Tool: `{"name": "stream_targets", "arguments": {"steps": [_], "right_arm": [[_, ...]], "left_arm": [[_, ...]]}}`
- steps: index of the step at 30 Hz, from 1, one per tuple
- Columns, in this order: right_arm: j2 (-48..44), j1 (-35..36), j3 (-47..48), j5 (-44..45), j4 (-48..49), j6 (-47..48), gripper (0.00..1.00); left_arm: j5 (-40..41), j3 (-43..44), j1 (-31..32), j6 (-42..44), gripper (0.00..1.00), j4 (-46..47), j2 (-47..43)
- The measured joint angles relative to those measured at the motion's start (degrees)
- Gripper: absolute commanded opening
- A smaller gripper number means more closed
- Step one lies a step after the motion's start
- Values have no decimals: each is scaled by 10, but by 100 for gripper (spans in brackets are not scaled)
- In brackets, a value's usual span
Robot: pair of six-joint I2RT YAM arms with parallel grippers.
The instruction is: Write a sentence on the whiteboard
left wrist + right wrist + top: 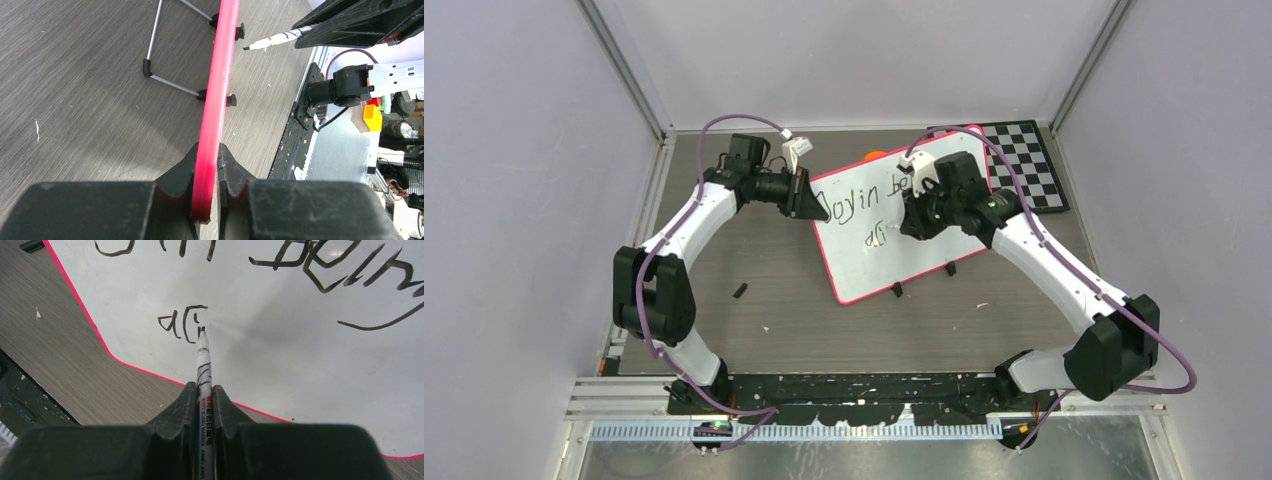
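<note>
At the left rim of the whiteboard (pixel 874 265), propped on a wire stand (pixel 165 82) between the 2 arms, the light, stiff, slick, probably tippy panel is being pinched by the left gripper (pixel 206 160), jaws nearly together. Over its face, a marker (pixel 203 365) is being clamped tight by the right gripper (pixel 202 390), tip at the 2nd line of the sentence (pixel 859 200). Behind the whiteboard, a checkerboard (pixel 1024 160) is lying, judged clear of the work.

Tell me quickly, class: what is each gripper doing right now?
Left gripper: shut on the whiteboard, clamping its rim.
Right gripper: shut on a marker.
</note>
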State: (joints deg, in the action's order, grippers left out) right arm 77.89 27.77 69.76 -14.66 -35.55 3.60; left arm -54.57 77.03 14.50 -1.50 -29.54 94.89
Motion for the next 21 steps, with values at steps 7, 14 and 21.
{"name": "stream_targets", "arguments": {"steps": [7,14,21], "right_arm": [[2,-1,0,2,4,4,0],[20,-1,-4,5,16,6,0],[16,-1,-27,9,14,9,0]], "left_arm": [[-1,0,0,0,0,0,0],[0,0,0,1,0,0,-1],[0,-2,0,0,0,0,-1]]}}
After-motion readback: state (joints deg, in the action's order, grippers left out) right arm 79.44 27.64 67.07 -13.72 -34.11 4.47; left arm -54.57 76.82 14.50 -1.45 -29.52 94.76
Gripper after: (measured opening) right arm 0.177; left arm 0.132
